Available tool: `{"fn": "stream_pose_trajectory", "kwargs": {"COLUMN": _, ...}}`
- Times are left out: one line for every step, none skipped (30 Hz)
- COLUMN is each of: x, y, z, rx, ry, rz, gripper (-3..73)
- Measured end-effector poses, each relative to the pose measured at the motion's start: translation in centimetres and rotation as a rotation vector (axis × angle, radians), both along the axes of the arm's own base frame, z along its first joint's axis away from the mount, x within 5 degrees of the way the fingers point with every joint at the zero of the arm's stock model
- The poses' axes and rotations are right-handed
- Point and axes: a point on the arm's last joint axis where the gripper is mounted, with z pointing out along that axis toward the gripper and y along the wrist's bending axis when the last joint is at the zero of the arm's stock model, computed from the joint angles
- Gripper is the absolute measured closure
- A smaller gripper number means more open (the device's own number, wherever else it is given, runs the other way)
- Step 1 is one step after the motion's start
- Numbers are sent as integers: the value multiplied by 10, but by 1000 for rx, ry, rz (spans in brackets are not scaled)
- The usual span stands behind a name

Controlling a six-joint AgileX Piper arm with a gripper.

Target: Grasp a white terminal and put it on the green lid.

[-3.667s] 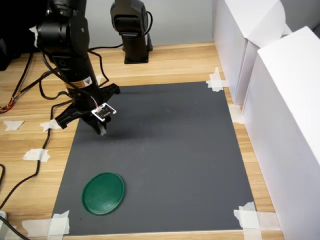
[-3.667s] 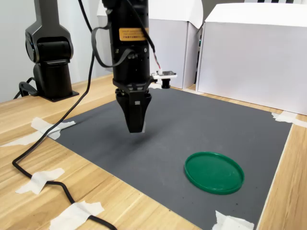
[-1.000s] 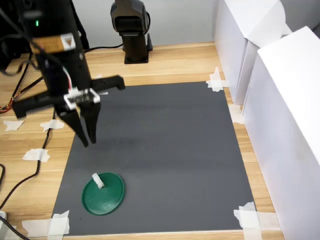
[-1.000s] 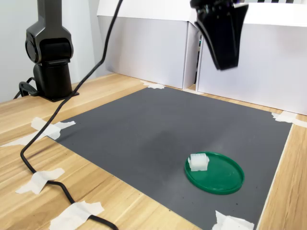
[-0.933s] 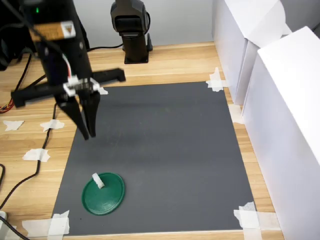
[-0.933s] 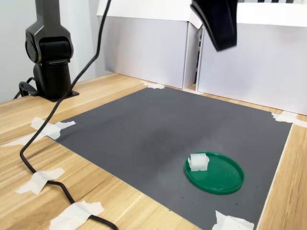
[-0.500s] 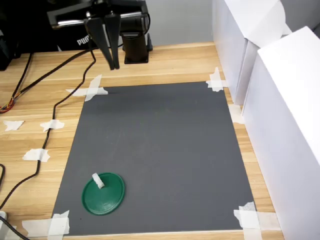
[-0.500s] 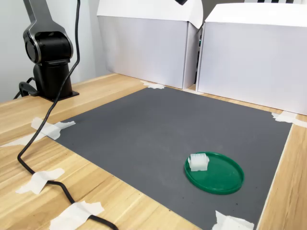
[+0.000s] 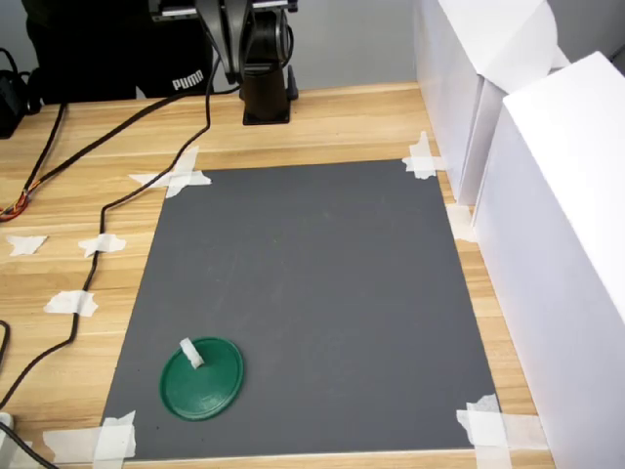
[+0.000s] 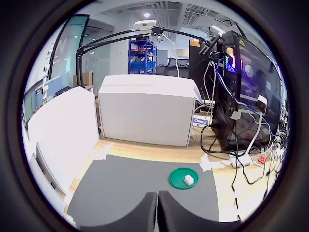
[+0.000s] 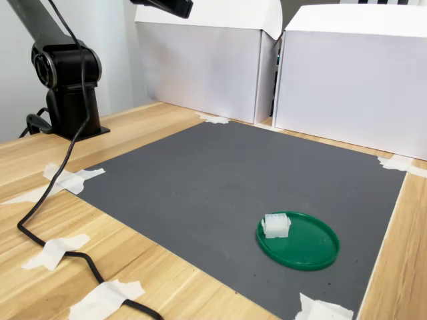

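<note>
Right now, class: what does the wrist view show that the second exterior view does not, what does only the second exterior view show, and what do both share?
Only the wrist view shows clearly that the gripper's jaws are together, and the room beyond: blue shelving and computer cables. Only the second exterior view shows the arm's base and the black cable across the wood. Both show some of the gripper, the white terminal on the green lid, the grey mat and white boxes.

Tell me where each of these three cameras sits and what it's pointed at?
First exterior view: high above the grey mat, looking down; gripper at top.
Wrist view: on the raised arm, facing the distant round green plastic lid bearing the small white plastic terminal; closed fingers show.
Second exterior view: low beside the table; arm base shows.
All share lid, terminal and mat.
</note>
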Motion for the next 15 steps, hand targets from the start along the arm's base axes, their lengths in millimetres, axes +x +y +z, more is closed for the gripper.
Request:
{"fn": "stream_pose_trajectory", "kwargs": {"x": -3, "y": 0, "z": -6, "rx": -4, "ry": 6, "rz": 1, "gripper": 711}}
{"fn": "stream_pose_trajectory", "kwargs": {"x": -5, "y": 0, "z": -11, "rx": -7, "ry": 13, "rz": 3, "gripper": 711}}
{"fn": "stream_pose_trajectory", "kwargs": {"x": -8, "y": 0, "z": -17, "rx": -19, "ry": 22, "rz": 6, "gripper": 711}}
{"fn": "stream_pose_trajectory", "kwargs": {"x": -10, "y": 0, "z": -24, "rx": -32, "ry": 31, "rz": 10, "gripper": 711}}
{"fn": "stream_pose_trajectory", "kwargs": {"x": -12, "y": 0, "z": -30, "rx": -45, "ry": 42, "rz": 14, "gripper": 711}}
{"fn": "stream_pose_trajectory", "kwargs": {"x": -14, "y": 1, "z": -37, "rx": -54, "ry": 56, "rz": 18, "gripper": 711}}
{"fn": "stream_pose_trajectory", "kwargs": {"x": -16, "y": 1, "z": -44, "rx": -65, "ry": 69, "rz": 22, "gripper": 711}}
{"fn": "stream_pose_trajectory", "kwargs": {"x": -17, "y": 1, "z": -50, "rx": -71, "ry": 82, "rz": 24, "gripper": 711}}
{"fn": "stream_pose_trajectory", "kwargs": {"x": -19, "y": 1, "z": -56, "rx": -70, "ry": 95, "rz": 26, "gripper": 711}}
{"fn": "stream_pose_trajectory", "kwargs": {"x": -20, "y": 1, "z": -61, "rx": -71, "ry": 105, "rz": 27, "gripper": 711}}
{"fn": "stream_pose_trajectory", "kwargs": {"x": -22, "y": 1, "z": -66, "rx": -67, "ry": 117, "rz": 28, "gripper": 711}}
{"fn": "stream_pose_trajectory", "kwargs": {"x": -23, "y": 1, "z": -71, "rx": -63, "ry": 129, "rz": 29, "gripper": 711}}
{"fn": "stream_pose_trajectory", "kwargs": {"x": -24, "y": 2, "z": -75, "rx": -58, "ry": 140, "rz": 29, "gripper": 711}}
{"fn": "stream_pose_trajectory", "kwargs": {"x": -25, "y": 2, "z": -79, "rx": -54, "ry": 148, "rz": 28, "gripper": 711}}
{"fn": "stream_pose_trajectory", "kwargs": {"x": -26, "y": 2, "z": -82, "rx": -53, "ry": 154, "rz": 27, "gripper": 711}}
